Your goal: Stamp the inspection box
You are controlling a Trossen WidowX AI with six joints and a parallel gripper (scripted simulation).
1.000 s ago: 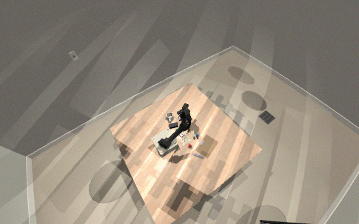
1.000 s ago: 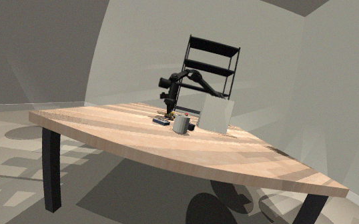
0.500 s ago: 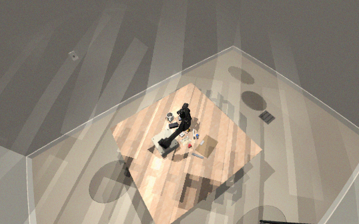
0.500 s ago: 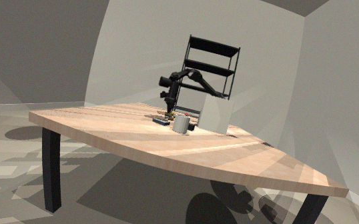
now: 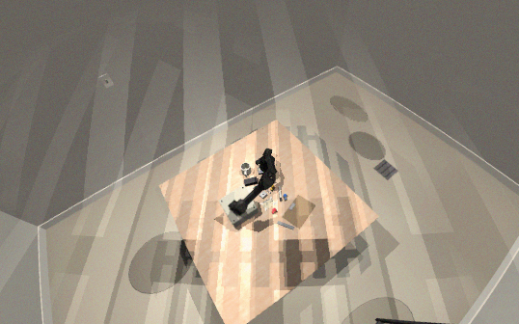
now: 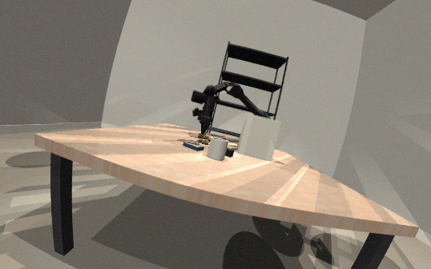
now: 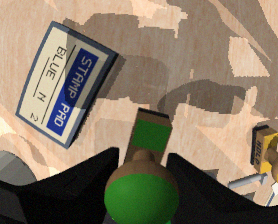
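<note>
The claw (image 6: 203,132) (image 7: 143,159) is closed on the green-knobbed stamp (image 7: 141,196), presumably the PASS one, though its lettering is out of sight. It is just beside the stamp pad (image 6: 193,146) (image 7: 66,86), not over it; whether its foot touches the worktop (image 5: 312,201) (image 6: 137,156) (image 7: 190,25) I cannot tell. The pad shows its "BLUE N 2" label and no inked face. Near the pad's corner stands a grey cup (image 5: 245,169) (image 6: 217,149) (image 7: 10,167); across the held stamp from the pad lies the HOLD stamp (image 5: 273,188) (image 7: 264,148).

My reading: the stamp is in hand, with inking or printing ahead; whether it carries ink cannot be seen. If inking is next, lift clear, find the inked face, perhaps under that labelled cover, and press squarely. A tilted foot would ink patchily and spoil the one print.
</note>
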